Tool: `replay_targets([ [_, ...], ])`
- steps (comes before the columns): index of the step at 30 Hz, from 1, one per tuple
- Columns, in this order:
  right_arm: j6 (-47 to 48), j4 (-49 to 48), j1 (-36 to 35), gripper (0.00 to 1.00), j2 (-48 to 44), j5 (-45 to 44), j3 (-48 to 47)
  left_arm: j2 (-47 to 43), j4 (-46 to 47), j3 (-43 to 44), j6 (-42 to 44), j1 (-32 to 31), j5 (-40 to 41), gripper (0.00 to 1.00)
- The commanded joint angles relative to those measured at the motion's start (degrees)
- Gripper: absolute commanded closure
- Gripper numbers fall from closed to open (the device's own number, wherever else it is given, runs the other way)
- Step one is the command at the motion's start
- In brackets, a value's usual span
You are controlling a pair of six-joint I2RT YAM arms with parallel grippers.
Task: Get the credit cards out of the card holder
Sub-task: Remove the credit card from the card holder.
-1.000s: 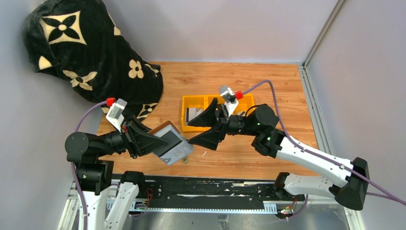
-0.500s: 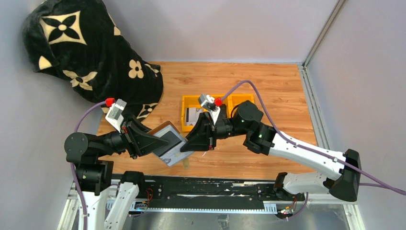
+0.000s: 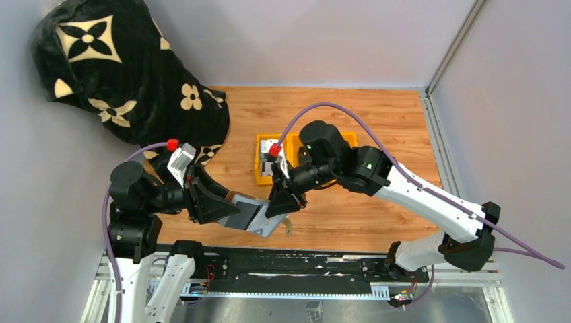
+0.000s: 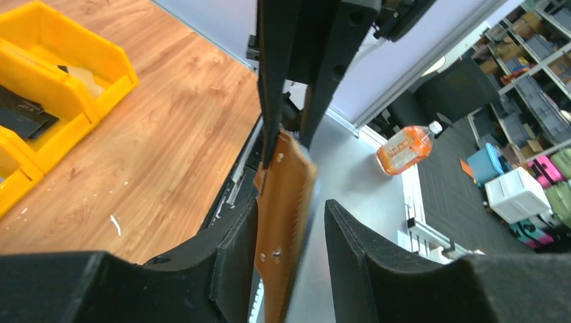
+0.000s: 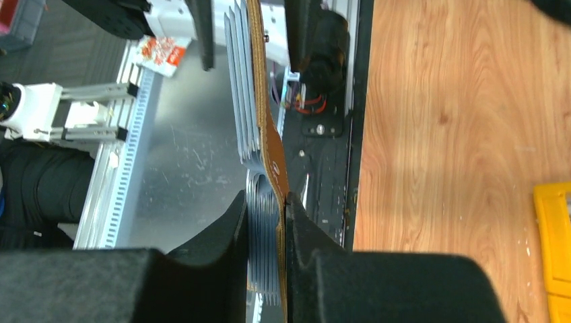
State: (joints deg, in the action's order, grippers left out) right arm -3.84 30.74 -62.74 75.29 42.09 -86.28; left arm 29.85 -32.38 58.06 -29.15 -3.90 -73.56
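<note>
The brown leather card holder (image 3: pixel 258 217) hangs on edge over the table's near edge, its grey pleated pockets (image 5: pixel 245 101) fanned open. My right gripper (image 3: pixel 280 207) is shut on its right end, with pleats and leather (image 5: pixel 273 151) pinched between the fingers (image 5: pixel 266 198). My left gripper (image 3: pixel 232 210) stands open around the other end. In the left wrist view the holder (image 4: pixel 286 195) leans on one finger, with a gap to the other (image 4: pixel 291 205). I cannot make out any credit cards among the pleats.
A yellow three-compartment tray (image 3: pixel 259 176) stands behind the grippers, with flat card-like pieces (image 4: pixel 20 114) in it. A black flower-patterned blanket (image 3: pixel 121 74) fills the back left corner. The metal rail (image 3: pixel 269 269) runs below the holder.
My right gripper swung down onto the holder's right end and shut on it. My left gripper's jaws then opened. Both arms and the holder shifted toward the near edge.
</note>
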Motion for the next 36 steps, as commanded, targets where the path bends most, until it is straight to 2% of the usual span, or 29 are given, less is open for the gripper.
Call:
replay_targets([
  [1,6.9,12.3,-0.7,1.00,2.5,-0.3,-5.6,0.2,-4.2,-1.5,5.3,-0.2,-5.8,0.54],
  [5,7.3,13.8,-0.8,1.00,4.2,-0.4,-8.7,-1.3,-4.1,-4.6,4.9,-0.2,-8.3,0.53],
  [14,7.8,16.9,-2.3,1.00,8.6,0.3,-14.6,-4.8,-4.1,-9.4,5.1,-0.2,-7.4,0.52],
  [17,8.6,17.5,-2.6,1.00,8.7,0.5,-15.1,-4.3,-4.2,-9.2,4.9,-0.2,-8.7,0.56],
  [21,9.9,17.8,-3.0,1.00,8.7,1.7,-15.2,-3.8,-4.5,-8.8,5.1,-0.2,-11.9,0.67],
  [28,11.8,18.2,-3.5,1.00,11.0,5.5,-17.2,-5.5,-4.6,-10.1,4.3,-0.2,-13.6,0.72],
  [30,12.3,18.2,-3.5,1.00,11.7,5.9,-17.9,-5.6,-4.8,-10.1,4.4,-0.2,-13.2,0.77],
  [32,12.9,18.2,-3.7,0.99,12.7,6.5,-18.5,-4.9,-4.7,-9.8,4.6,-0.2,-12.0,0.88],
  [34,13.5,18.2,-3.6,0.93,12.9,6.4,-18.7,-3.6,-4.7,-9.4,4.6,-0.2,-11.6,0.95],
  [36,13.6,18.0,-3.2,0.75,12.5,3.9,-18.6,-2.1,-5.0,-8.7,4.6,-0.2,-11.3,0.98],
])
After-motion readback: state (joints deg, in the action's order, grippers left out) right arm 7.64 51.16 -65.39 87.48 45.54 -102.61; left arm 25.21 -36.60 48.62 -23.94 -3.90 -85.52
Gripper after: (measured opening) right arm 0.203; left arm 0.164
